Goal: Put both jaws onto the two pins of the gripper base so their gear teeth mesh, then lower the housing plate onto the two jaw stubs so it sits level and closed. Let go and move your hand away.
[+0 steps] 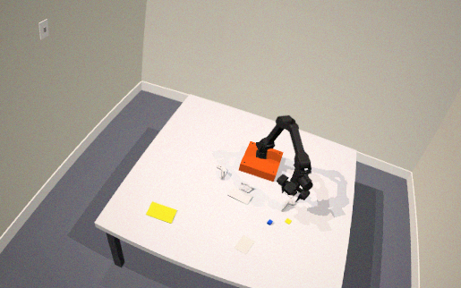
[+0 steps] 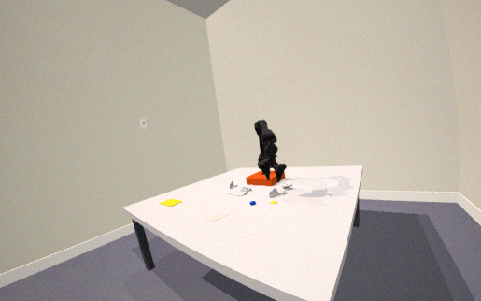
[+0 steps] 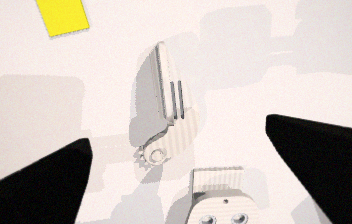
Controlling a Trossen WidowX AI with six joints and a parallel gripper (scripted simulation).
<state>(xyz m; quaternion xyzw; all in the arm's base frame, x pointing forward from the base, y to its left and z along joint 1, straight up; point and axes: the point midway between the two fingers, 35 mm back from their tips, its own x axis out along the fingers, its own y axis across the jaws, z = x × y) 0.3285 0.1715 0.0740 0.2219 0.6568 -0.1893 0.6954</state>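
My gripper (image 1: 293, 190) (image 2: 274, 180) (image 3: 180, 134) is open and empty, its fingers wide apart. One pale jaw (image 1: 287, 205) (image 2: 274, 193) (image 3: 183, 127) lies below, between the fingertips in the wrist view, gear teeth at its lower left. A pale part with two round holes or pins (image 3: 223, 205) lies beside it at the wrist view's bottom edge, partly cut off; I cannot tell whether it is the housing plate or the base. The other jaw (image 1: 223, 173) (image 2: 233, 185) lies apart on the left. A pale flat part (image 1: 241, 198) (image 2: 238, 193) lies between; its details are too small to tell.
An orange block (image 1: 257, 169) (image 2: 259, 180) stands under the arm's foot. A small blue cube (image 1: 269, 222) (image 2: 252, 203), a small yellow piece (image 1: 288, 221) (image 2: 274, 202) (image 3: 64, 19), a yellow sheet (image 1: 161, 212) (image 2: 171, 202) and a cream square (image 1: 244, 244) (image 2: 217, 216) lie on the table.
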